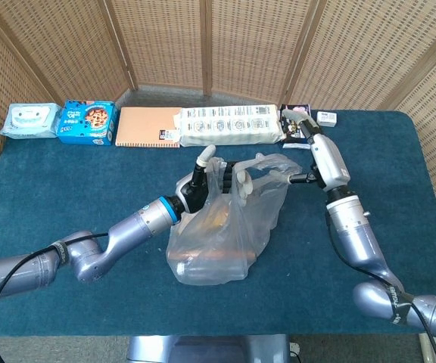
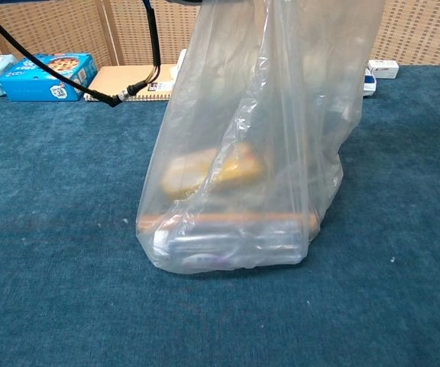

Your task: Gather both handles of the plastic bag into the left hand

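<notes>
Clear, thin plastic is what I have to manage here: the bag [image 1: 222,227] stands upright in the middle of the blue table [image 1: 66,197], its base resting on the cloth, with a yellowish packet and darker items showing through its wall in the chest view.

To do this step well, I judge that my right hand [image 1: 301,175] should bring its handle [image 1: 275,168] straight across to my left hand [image 1: 218,178], keeping the film taut enough that the loop stays open, while my left fingers part just enough to take it without letting the first handle slip off.

My left hand is at the bag's mouth, fingers curled through the near handle and gripping it. My right hand sits just beside the far side of the mouth, and the film is drawn toward it; it appears to pinch that handle, though its fingertips are too small to read clearly.
</notes>
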Robot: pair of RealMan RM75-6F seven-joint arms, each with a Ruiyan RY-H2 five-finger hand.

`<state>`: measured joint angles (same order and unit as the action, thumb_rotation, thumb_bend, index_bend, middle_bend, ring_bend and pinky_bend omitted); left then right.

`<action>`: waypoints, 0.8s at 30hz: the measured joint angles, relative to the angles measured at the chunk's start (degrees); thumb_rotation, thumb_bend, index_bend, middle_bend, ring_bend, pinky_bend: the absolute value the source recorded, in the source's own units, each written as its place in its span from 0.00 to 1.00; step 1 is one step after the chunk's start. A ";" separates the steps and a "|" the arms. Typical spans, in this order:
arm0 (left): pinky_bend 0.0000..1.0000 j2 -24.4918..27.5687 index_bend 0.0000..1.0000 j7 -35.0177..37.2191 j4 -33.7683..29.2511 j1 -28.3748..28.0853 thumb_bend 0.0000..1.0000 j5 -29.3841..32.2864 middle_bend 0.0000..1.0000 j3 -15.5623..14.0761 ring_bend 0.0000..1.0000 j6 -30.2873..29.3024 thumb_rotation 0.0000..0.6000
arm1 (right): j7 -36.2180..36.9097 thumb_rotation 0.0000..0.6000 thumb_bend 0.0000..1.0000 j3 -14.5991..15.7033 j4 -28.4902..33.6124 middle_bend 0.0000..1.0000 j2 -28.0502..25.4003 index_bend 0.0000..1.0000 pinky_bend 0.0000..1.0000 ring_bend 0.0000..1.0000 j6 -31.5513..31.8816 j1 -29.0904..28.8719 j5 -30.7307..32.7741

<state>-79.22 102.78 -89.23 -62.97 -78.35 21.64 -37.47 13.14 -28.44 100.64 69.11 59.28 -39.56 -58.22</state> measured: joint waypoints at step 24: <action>0.52 -0.50 0.57 -1.31 0.29 2.38 0.10 1.41 0.56 2.44 0.55 1.49 0.00 | 8.36 1.00 0.04 1.56 5.20 0.11 -8.07 0.08 0.04 0.01 2.83 6.96 -5.84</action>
<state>-79.72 101.47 -88.93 -60.59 -76.94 24.09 -35.98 21.49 -26.87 105.84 61.04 62.11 -32.60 -64.06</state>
